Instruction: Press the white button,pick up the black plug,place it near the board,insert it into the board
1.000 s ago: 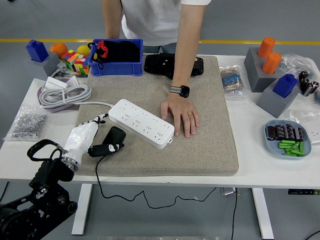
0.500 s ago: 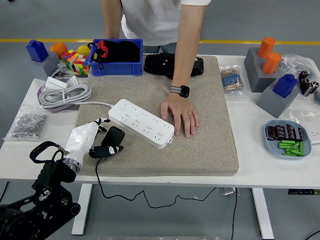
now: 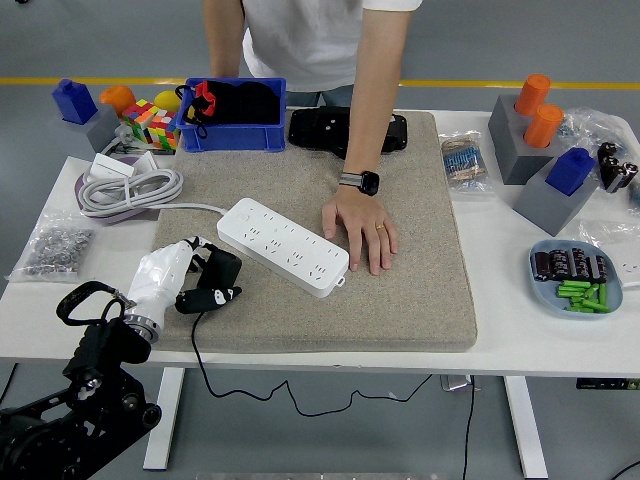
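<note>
**Left hand on the plug**

I've got the left hand curled around the black plug near the mat's left front corner, just beside the white board. A person's hand rests flat by the board's right end.

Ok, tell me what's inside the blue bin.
The blue bin holds a heap of black items and a red piece near its left end. Its front wall hides whatever lies lower in the bin.
</note>
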`<state>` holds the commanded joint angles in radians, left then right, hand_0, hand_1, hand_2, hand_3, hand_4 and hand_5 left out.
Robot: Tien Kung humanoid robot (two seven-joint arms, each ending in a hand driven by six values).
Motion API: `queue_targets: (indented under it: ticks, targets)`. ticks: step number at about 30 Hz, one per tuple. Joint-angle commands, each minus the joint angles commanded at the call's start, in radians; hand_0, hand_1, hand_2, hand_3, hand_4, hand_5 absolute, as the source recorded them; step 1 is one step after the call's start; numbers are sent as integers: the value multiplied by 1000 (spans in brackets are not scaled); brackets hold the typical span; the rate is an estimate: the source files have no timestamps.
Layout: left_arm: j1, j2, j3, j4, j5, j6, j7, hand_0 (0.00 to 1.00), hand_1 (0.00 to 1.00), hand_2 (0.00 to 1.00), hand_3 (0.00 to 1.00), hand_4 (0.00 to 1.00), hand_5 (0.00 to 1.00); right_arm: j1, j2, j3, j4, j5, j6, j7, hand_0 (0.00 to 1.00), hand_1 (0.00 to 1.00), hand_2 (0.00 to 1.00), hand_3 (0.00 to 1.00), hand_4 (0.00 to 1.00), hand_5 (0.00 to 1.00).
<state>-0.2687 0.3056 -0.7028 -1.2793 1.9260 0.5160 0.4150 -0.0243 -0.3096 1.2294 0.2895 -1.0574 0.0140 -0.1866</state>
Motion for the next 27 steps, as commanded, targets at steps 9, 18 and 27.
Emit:
queue_targets:
  ticks: [9, 18, 27]
  targets:
    - [-1, 0, 3, -2, 5, 9, -4, 206, 267, 337, 559, 666, 2, 0, 1, -1, 1, 1, -1, 2, 672, 680, 639, 629, 699, 488]
    - [-7, 0, 5, -7, -11, 16, -33, 191, 196, 257, 556, 567, 2, 0, 0, -2, 1, 3, -4, 6, 671, 680, 638, 628, 700, 488]
    - [-36, 10, 13, -22, -30, 30, -66, 192, 196, 251, 554, 568, 2, 0, 0, 2, 1, 2, -5, 7, 670, 677, 639, 626, 699, 486]
